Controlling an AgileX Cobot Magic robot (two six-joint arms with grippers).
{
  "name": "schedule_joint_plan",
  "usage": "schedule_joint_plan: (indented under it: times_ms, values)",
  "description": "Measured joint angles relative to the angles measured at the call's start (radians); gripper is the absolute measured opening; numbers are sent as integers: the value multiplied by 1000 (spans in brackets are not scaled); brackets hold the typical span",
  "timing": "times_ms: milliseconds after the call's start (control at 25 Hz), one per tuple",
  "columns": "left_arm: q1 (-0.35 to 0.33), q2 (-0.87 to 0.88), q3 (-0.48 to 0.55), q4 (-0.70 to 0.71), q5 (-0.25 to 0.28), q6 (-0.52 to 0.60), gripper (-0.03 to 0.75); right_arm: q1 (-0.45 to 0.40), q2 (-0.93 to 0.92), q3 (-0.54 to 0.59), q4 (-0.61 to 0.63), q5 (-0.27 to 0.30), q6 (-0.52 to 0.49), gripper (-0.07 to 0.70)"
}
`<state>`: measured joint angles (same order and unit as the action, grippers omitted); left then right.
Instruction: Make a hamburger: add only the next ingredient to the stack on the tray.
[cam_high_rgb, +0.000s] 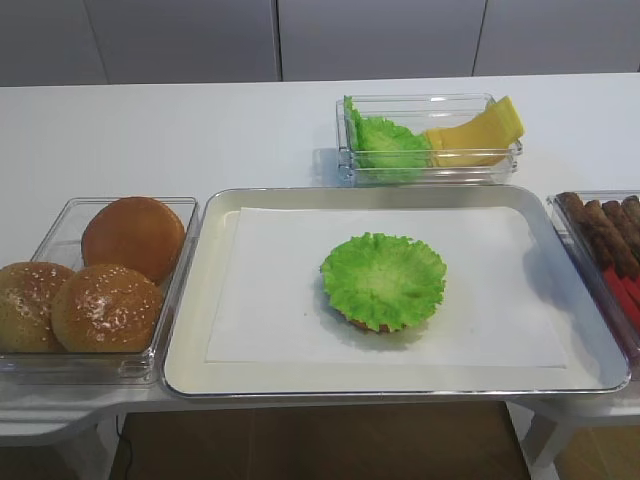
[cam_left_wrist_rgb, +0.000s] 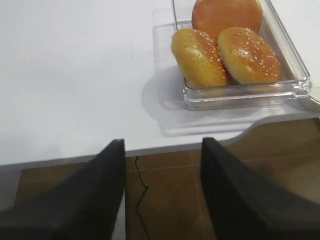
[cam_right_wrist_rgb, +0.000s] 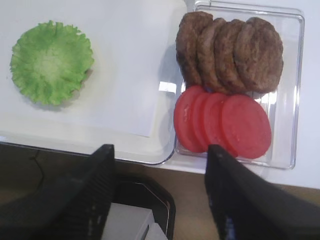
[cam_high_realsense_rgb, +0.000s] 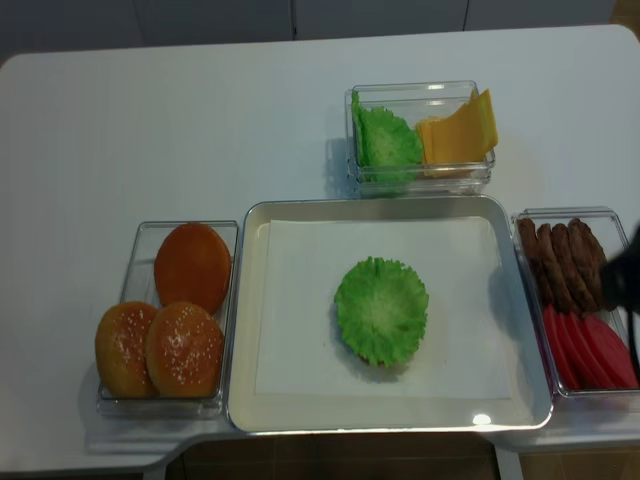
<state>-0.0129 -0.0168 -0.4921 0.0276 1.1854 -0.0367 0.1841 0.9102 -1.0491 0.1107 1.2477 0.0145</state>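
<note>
A ruffled green lettuce leaf (cam_high_rgb: 383, 278) (cam_right_wrist_rgb: 51, 61) (cam_high_realsense_rgb: 381, 308) lies spread on the stack in the middle of the silver tray (cam_high_rgb: 196, 310) (cam_high_realsense_rgb: 241, 330). It covers the bun bottom almost fully; only a brown sliver of bun (cam_high_rgb: 362, 323) peeks out at the front. In the right wrist view my right gripper (cam_right_wrist_rgb: 161, 150) stands open and empty at the tray's front right corner, well away from the leaf. In the left wrist view my left gripper (cam_left_wrist_rgb: 162, 142) is open and empty, off the table's front edge left of the buns.
A clear container (cam_high_rgb: 182, 205) with three bun halves (cam_left_wrist_rgb: 220, 45) sits left of the tray. Behind the tray, another container (cam_high_rgb: 430, 170) holds bunched lettuce and cheese slices. On the right, a third (cam_right_wrist_rgb: 295, 75) holds patties (cam_right_wrist_rgb: 230, 50) and tomato slices (cam_right_wrist_rgb: 225, 122).
</note>
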Motion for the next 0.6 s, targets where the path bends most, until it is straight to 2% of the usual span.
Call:
schedule_joint_plan:
  times_ms: [280,600]
  values:
    - [0,0,0,0,0,0,354,0,-283,160,-2,15,32,429]
    - [0,0,0,0,0,0,351,0,-613,285,-2,24,37,429]
